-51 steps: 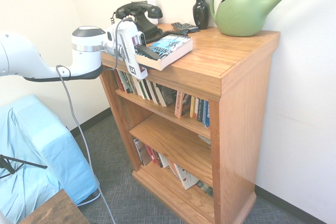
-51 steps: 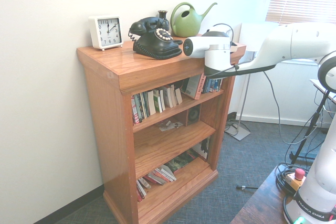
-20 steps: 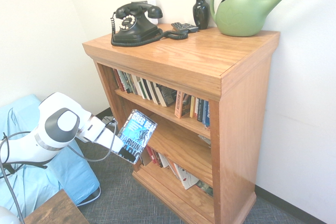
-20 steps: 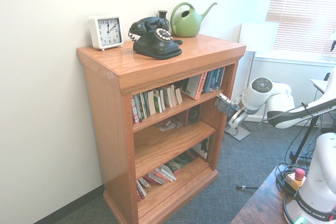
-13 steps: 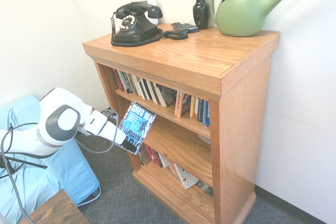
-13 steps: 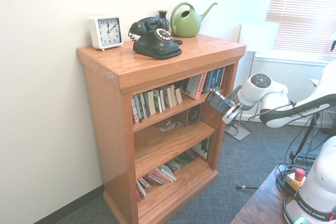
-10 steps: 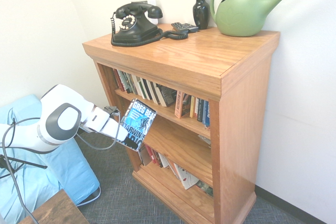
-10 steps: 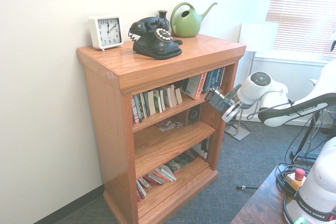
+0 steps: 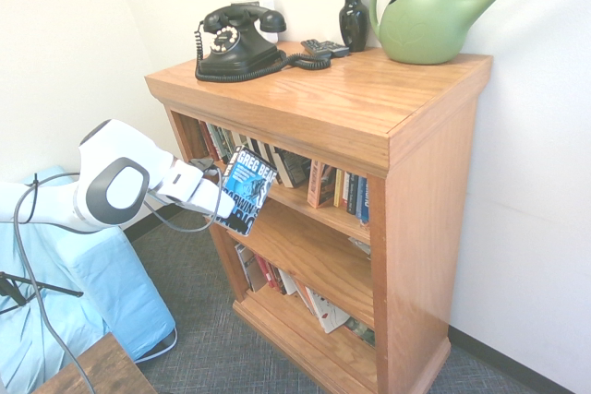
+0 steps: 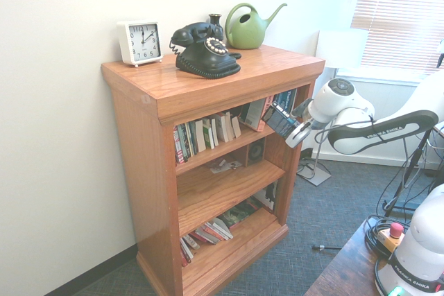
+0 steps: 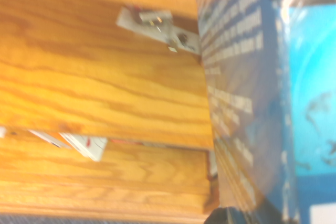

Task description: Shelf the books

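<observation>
1. The robot's hand (image 9: 222,208) was clenched on the lower edge of the thick Greg Bear paperback (image 9: 246,189), which it held tilted in the air just in front of the bookcase (image 9: 406,191), at the level of the upper shelf (image 9: 295,198).
2. The book looked stiff enough to be carried by one edge, light but bulky, with a glossy cover likely to slip; a grip low on the block, near the spine, seemed soundest.
3. The upper shelf was crowded with leaning books (image 9: 254,156); the middle shelf (image 9: 305,256) lay mostly bare.
4. On the oak top stood a black telephone (image 9: 235,39), a dark vase (image 9: 353,17), a green watering can (image 9: 434,16) and an alarm clock (image 10: 140,41), over grey carpet (image 9: 222,348).
</observation>
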Controlling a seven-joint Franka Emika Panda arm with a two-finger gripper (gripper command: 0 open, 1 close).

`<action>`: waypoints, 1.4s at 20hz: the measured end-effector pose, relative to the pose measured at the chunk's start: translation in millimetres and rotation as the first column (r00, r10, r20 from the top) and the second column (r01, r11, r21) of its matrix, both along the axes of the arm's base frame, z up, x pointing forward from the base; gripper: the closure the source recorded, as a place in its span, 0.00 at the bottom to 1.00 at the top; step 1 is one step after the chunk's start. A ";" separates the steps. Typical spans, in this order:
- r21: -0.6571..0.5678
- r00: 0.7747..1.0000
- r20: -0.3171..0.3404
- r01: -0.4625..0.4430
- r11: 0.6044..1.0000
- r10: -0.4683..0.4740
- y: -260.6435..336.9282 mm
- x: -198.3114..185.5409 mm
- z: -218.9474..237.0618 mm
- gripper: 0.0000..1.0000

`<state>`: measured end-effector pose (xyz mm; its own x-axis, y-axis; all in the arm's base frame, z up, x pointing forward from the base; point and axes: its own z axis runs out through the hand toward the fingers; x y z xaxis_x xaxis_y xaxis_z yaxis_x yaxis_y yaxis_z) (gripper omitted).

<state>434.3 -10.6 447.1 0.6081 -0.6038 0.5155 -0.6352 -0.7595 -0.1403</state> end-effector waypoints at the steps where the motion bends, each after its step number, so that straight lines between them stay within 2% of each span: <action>1: 0.009 1.000 -0.006 -0.004 1.000 0.004 -1.3 6.2 0.5 1.00; 12: 0.032 0.997 -0.072 -0.025 0.999 0.027 1.5 54.2 -20.8 1.00; 22: 0.015 0.996 -0.093 -0.011 1.000 0.012 -11.6 80.2 -42.3 1.00; 28: 0.010 0.996 -0.082 -0.031 0.999 0.031 -4.8 98.8 -39.6 1.00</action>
<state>533.1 -15.3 407.5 0.6666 -0.5883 0.4578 -0.6211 -0.7779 -0.0953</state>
